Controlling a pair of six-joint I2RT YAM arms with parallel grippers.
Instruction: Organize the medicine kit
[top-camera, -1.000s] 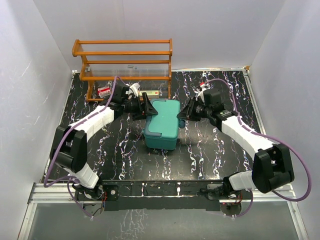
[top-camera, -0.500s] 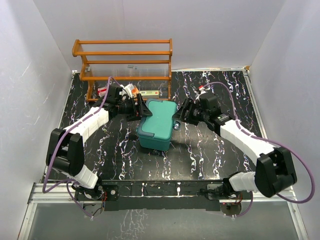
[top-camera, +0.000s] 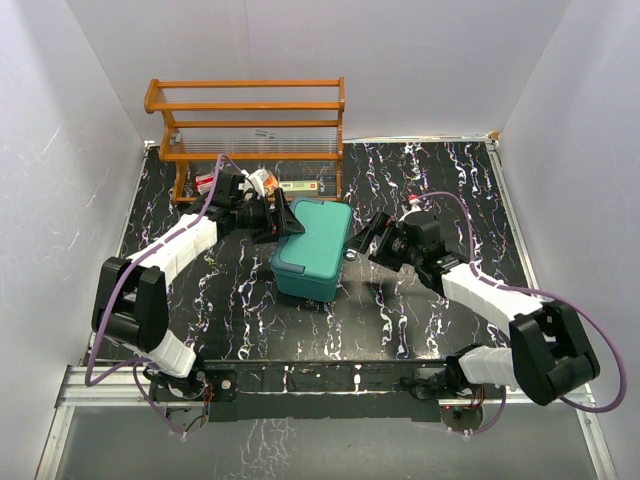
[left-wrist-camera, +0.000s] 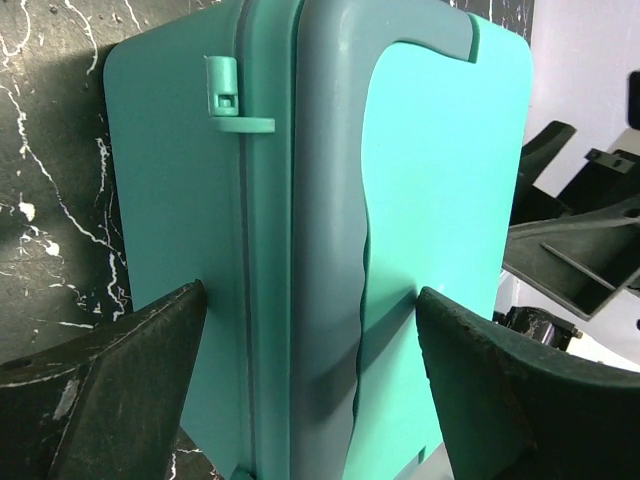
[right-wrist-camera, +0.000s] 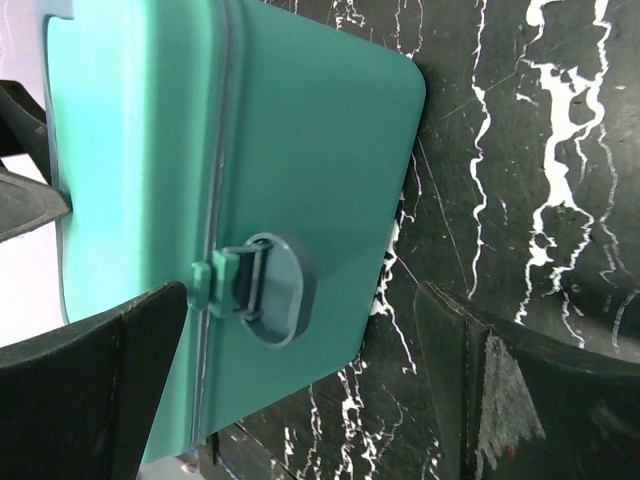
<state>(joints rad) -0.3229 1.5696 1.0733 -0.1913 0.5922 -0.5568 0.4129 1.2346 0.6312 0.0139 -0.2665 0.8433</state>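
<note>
The medicine kit (top-camera: 312, 250), a teal box with its lid down, sits mid-table, tilted, with shadow under its near end. My left gripper (top-camera: 284, 222) straddles its far-left end. In the left wrist view both fingertips (left-wrist-camera: 190, 330) press the kit (left-wrist-camera: 330, 200) from either side, one on the base and one on the lid. My right gripper (top-camera: 364, 240) stands open at the kit's right end. In the right wrist view the side latch (right-wrist-camera: 250, 285) lies between its spread fingers (right-wrist-camera: 500, 380), which do not touch the kit (right-wrist-camera: 300, 130).
An orange wooden rack (top-camera: 245, 125) stands at the back left, with a small red-and-white box (top-camera: 208, 183), a bottle (top-camera: 262, 180) and a flat box (top-camera: 300, 186) at its foot. White walls close in the black marbled table (top-camera: 250, 310) on three sides.
My right gripper has opened, let go of the kit and moved down a little toward the near side. The kit has shifted left and turned slightly in the left gripper.
</note>
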